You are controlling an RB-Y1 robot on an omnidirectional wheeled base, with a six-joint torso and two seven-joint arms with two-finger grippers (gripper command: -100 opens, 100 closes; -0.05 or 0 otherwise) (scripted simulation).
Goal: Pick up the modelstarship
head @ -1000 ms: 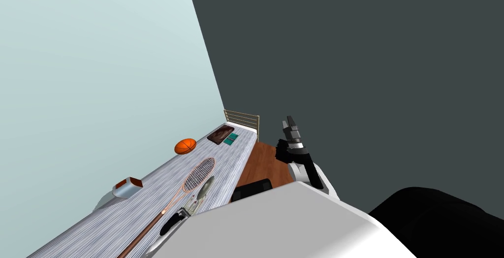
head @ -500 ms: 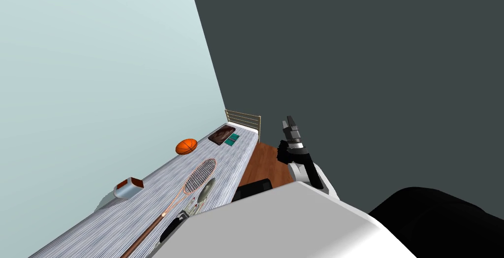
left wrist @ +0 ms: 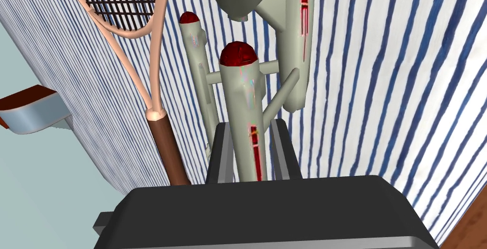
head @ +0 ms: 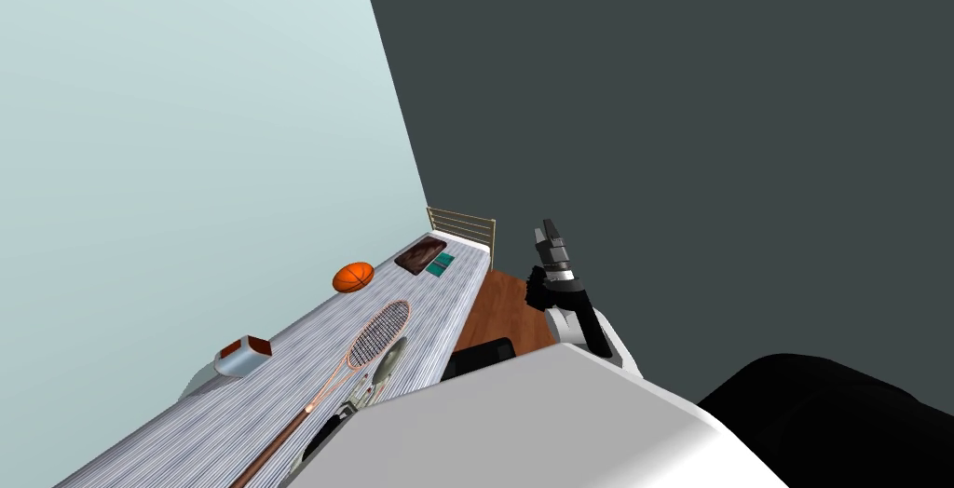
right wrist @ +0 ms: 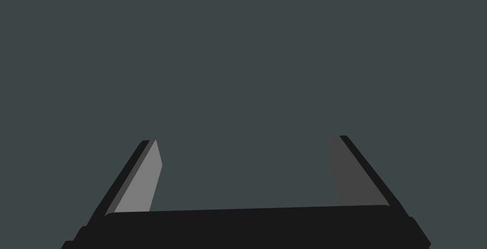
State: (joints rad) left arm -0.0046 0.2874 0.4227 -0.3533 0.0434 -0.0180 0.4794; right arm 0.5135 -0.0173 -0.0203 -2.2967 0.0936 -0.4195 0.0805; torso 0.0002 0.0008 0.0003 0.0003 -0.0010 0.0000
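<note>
Straddling 1 red-capped nacelle of the model starship [left wrist: 292, 46], my left tool [left wrist: 252, 127] has both fingers around it, with a gap still showing on the right. I see the ship at the striped bed's [head: 438, 296] edge nearest me, just beside a racket [head: 377, 329]. Farther along the bed sit an orange ball [head: 353, 277] and, near the far end, a brown book [head: 418, 255]. My right tool [right wrist: 247, 139] is spread, raised beside the bed.

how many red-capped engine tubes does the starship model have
2. One red-capped tube sits between the left gripper's fingers; the other tube lies beside it, toward the racket.
</note>
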